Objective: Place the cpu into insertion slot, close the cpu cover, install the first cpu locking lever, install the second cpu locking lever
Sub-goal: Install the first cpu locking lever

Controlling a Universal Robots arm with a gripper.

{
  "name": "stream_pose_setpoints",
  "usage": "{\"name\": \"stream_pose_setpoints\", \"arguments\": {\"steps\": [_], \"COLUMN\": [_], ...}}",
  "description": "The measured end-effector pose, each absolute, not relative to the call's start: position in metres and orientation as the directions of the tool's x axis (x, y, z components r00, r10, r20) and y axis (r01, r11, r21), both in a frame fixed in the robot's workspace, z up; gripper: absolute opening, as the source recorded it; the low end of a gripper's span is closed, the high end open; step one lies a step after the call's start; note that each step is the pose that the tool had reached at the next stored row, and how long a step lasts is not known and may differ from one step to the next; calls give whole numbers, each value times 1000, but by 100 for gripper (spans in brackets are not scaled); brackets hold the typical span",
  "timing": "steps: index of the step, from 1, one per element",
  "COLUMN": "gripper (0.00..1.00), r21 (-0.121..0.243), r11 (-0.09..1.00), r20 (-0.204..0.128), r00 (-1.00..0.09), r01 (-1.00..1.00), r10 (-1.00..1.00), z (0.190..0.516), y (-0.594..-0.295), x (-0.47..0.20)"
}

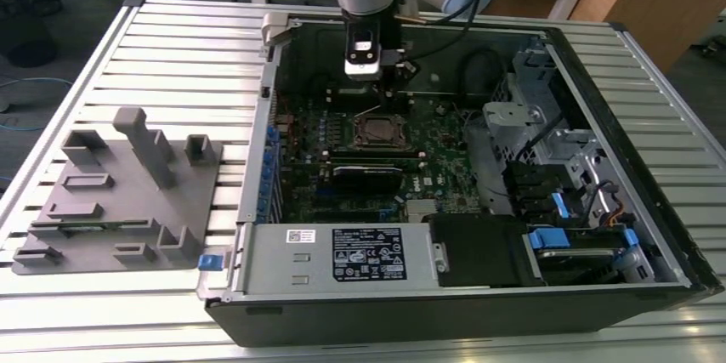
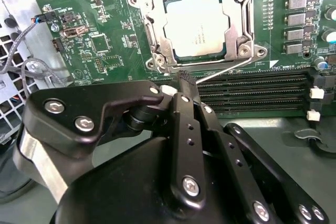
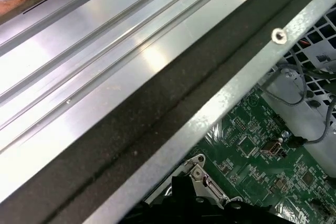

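The gripper [image 2: 184,77] is narrow: in the second wrist view we see its two black fingers [image 2: 181,108] drawn together to a single tip, and we see nothing held between them. That tip is right at the end of a thin silvery locking lever [image 2: 226,70], which runs slanted along one edge of the socket. We cannot tell whether the tip actually presses on it. In the exterior view the gripper [image 1: 383,95] hangs inside the open computer case [image 1: 454,312], just beyond the far edge of the insertion slot [image 1: 378,130], which sits in the middle of the green motherboard [image 2: 105,51]. As for the task, the cpu [image 2: 202,27] lies flat in the slot, its dull metal top showing through the square cut-out of the cpu cover [image 2: 156,30], and the cover is folded down over it. We judge that placing and closing are done. The slanted lever looks not yet latched, so the lever work is in hand.
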State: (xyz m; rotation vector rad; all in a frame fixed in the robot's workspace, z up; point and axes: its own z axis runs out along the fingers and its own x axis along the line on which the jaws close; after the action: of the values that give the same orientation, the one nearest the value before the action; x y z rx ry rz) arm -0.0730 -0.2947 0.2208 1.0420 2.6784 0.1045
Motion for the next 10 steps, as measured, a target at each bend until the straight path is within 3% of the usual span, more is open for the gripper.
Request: {"name": "stream_pose_setpoints", "arguments": {"steps": [10], "gripper": [11], "r21": [162], "r11": [788], "r20": [-218], "r00": [-757], "r01": [594], "r10": [616], "z": [220], "y": [-295], "x": [-73]}}
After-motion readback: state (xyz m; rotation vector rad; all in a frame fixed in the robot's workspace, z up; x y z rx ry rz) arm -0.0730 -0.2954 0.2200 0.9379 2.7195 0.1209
